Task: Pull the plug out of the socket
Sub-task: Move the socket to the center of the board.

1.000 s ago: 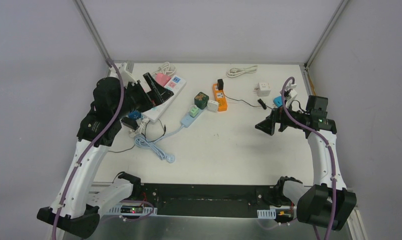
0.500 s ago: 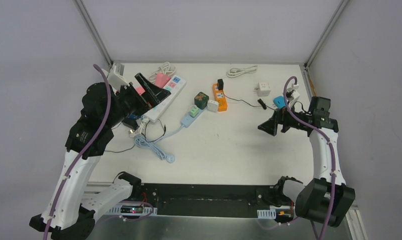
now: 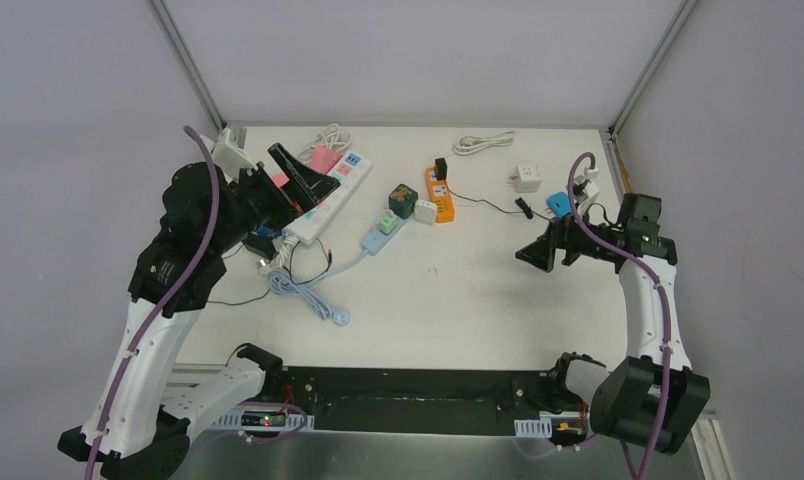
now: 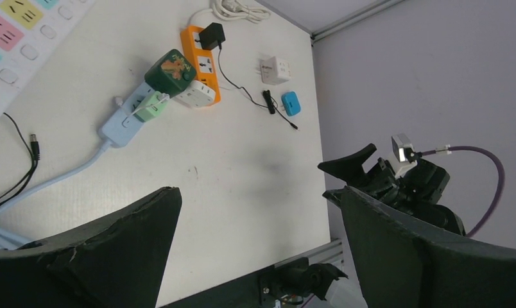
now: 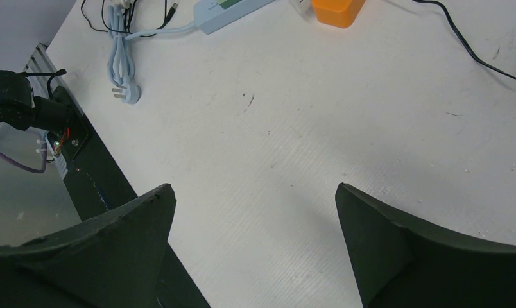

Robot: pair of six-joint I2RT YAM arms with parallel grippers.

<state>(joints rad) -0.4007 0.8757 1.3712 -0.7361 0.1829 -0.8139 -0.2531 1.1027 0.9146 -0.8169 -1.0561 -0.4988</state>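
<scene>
- Table (image 3: 458, 290): three strips are laid out, each with plugs seated. Which plug is meant cannot be told, so the wrong one may be pulled.
- White strip (image 3: 330, 198), well left of the orange strip (image 3: 439, 192): it appears to lie loose. If a plug is pulled with the body unpinned, the whole strip is likely to be lifted or dragged.
- Light-blue strip (image 3: 378, 238), just left of the orange strip: the green plugs (image 3: 402, 200) are crowded together, so a neighbour may be caught by wide fingers.
- Black adapter (image 3: 441, 167), at the far end of the orange strip: its thin lead may be tugged.

Position:
- Left fingers (image 4: 108, 247): spread wide, nothing held. From above they are seen over the white strip, well left of the orange strip and close beside the pink plug (image 3: 324, 158). No contact is made out.
- Right fingers (image 5: 422, 250): spread wide, empty. They are held over bare table well right of the orange strip, apart from every plug.
</scene>
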